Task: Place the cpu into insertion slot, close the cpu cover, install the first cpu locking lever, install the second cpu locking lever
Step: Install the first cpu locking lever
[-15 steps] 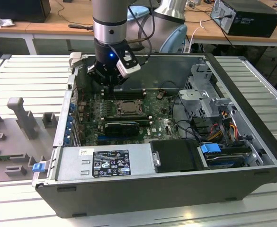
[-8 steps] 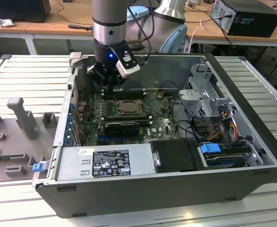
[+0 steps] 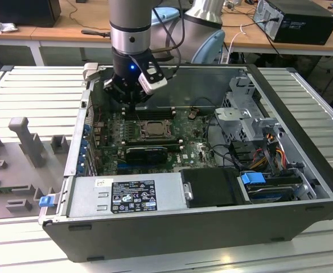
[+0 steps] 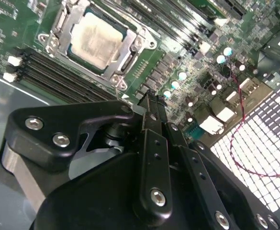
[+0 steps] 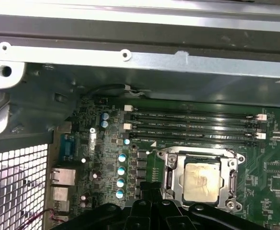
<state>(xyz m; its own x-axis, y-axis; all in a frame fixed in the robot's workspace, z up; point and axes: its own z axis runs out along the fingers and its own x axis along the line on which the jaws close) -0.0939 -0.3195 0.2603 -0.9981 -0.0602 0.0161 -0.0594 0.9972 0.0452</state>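
One cpu (image 4: 95,40) sits seated in the insertion slot (image 4: 58,26), with the cpu cover (image 4: 130,52) lying closed as a frame around its pale face. My fingers (image 4: 149,108) are clenched together on nothing, hovering just beside the slot, near the memory slots (image 5: 192,127) on the motherboard (image 3: 196,149).

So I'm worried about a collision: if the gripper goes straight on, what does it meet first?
Probably the motherboard beside the cpu cover, not the cpu; depth is unclear.

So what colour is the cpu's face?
Pale beige-silver square cpu, clearest in the second wrist view.
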